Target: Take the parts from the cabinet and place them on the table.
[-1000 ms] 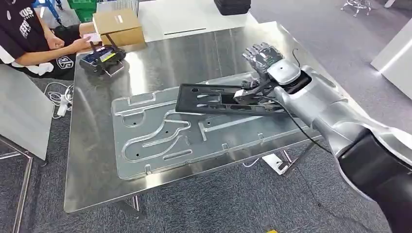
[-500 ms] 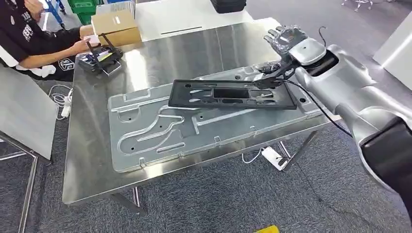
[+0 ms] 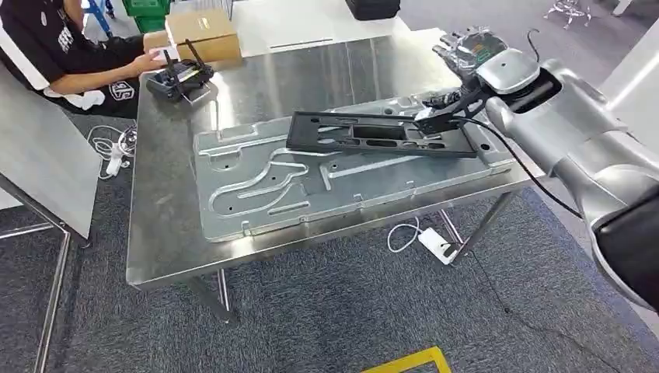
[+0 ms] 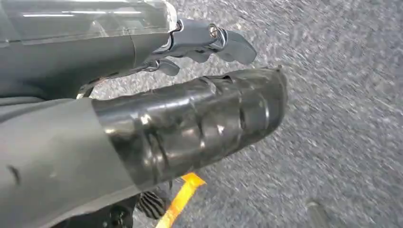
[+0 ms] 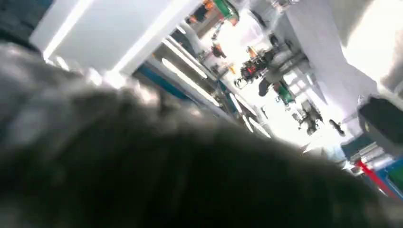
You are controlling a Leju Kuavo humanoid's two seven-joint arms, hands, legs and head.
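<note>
At the far left corner of the steel table (image 3: 171, 233) a seated person (image 3: 54, 47) rests a hand by a black controller (image 3: 180, 79), with a cardboard box (image 3: 200, 35) just behind it — bystander's gear, kept well apart from the working area. Across the middle of the table lies a large silver stamped panel (image 3: 256, 194), flat and long-side along the table, presumably so that it bears fully on the surface. On top of it, toward the right, sits the black frame part (image 3: 373, 136), its left end resting on the panel and its right end seemingly a little raised. At that right end the right hand (image 3: 474, 50) hovers above and just behind the frame; whether its fingers grip the frame or have let go cannot be told, since the wrist hides them. The left hand (image 4: 204, 40) hangs over grey carpet (image 4: 342, 118) — its fingers look loosely curled with nothing in them, idle because this placement seems to need one arm.
</note>
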